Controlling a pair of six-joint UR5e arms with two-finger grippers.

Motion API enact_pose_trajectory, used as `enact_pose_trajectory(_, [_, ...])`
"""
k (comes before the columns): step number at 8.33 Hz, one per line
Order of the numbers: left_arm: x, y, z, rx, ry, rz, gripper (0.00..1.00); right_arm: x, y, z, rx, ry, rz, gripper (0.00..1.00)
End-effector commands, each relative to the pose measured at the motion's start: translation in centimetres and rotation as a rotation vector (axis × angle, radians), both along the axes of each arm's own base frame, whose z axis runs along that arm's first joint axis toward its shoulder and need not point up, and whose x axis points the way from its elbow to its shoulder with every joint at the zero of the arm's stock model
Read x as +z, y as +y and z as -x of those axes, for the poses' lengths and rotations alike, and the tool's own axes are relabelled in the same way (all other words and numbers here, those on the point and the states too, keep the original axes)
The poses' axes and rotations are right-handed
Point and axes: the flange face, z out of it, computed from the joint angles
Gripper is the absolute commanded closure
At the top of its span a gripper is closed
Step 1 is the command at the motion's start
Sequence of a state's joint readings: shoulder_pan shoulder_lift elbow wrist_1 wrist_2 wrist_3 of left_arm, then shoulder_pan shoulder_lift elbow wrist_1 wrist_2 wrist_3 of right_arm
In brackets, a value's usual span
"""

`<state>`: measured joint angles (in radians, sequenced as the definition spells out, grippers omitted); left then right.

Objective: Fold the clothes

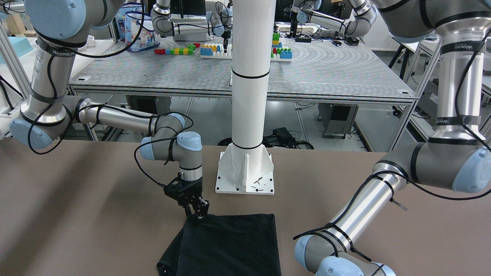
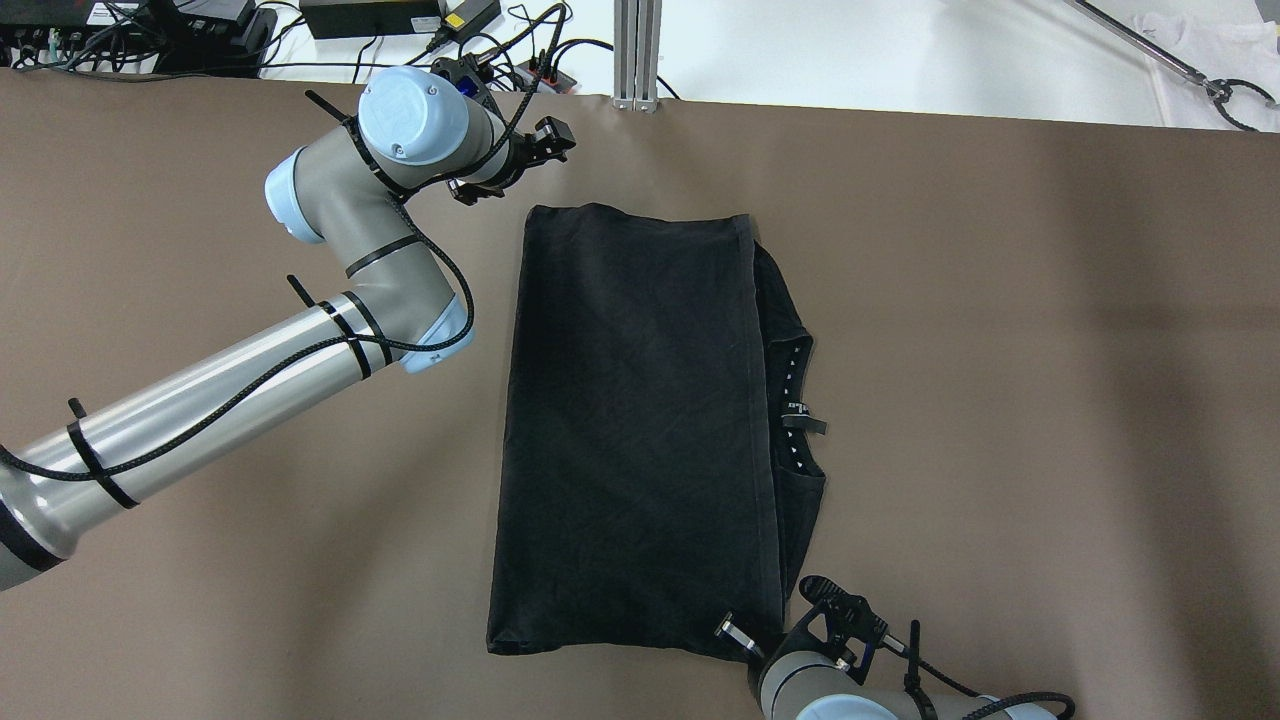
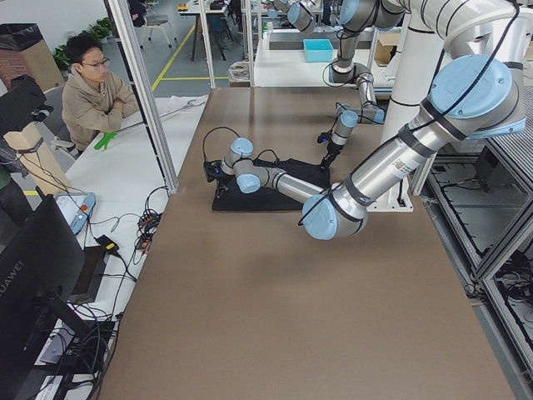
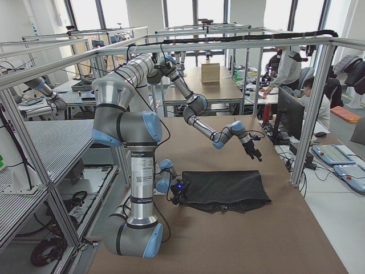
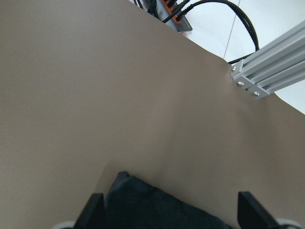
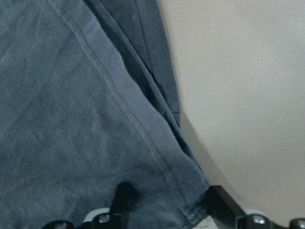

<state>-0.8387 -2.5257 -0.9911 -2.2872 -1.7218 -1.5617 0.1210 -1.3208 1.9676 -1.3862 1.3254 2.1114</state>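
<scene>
The black cloth [image 2: 640, 420] lies folded lengthwise on the brown table [image 2: 1000, 350], with a narrower layer and collar label showing along its right edge. My left gripper [image 5: 174, 214] hangs open over the cloth's far left corner [image 5: 143, 200], which shows between its fingers [image 5: 95, 210]. My right gripper [image 1: 197, 214] is down at the cloth's near right corner [image 6: 190, 191]. It is half open and closing, one finger on each side of that corner, which rests flat on the table. The cloth also shows in front of the pillar base [image 1: 234, 245].
The white pillar [image 1: 249, 96] stands on its base plate [image 1: 245, 174] right behind the cloth. Power supplies and cables [image 2: 380, 20] lie past the table's far edge. A seated person [image 3: 96, 92] and a monitor [image 3: 42, 275] are beside the table.
</scene>
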Motion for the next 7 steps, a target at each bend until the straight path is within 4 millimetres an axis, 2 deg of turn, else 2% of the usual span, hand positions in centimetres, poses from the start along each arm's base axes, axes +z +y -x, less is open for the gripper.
enact_pose_trajectory(1, [0.1, 0.0, 0.0, -0.002, 0.0, 0.001, 0.0, -0.1, -0.3, -0.1, 0.033, -0.016, 0.03, 0.63])
enact_pose_trajectory(3, [0.1, 0.0, 0.0, -0.003, -0.001, 0.001, 0.0, -0.2, -1.1, -0.3, 0.072, -0.03, 0.054, 1.0])
enact_pose_trajectory(4, [0.1, 0.0, 0.0, -0.006, 0.003, 0.005, 0.0, -0.4, -1.4, -0.4, 0.079, -0.034, 0.056, 1.0])
enact_pose_trajectory(5, [-0.1, 0.0, 0.1, -0.01, 0.008, 0.007, 0.0, -1.5, -2.3, -0.6, 0.091, -0.045, 0.058, 1.0])
enact_pose_trajectory(7, [-0.6, 0.2, 0.3, -0.016, 0.015, 0.002, 0.0, -2.1, -2.4, -0.8, 0.09, -0.056, 0.058, 1.0])
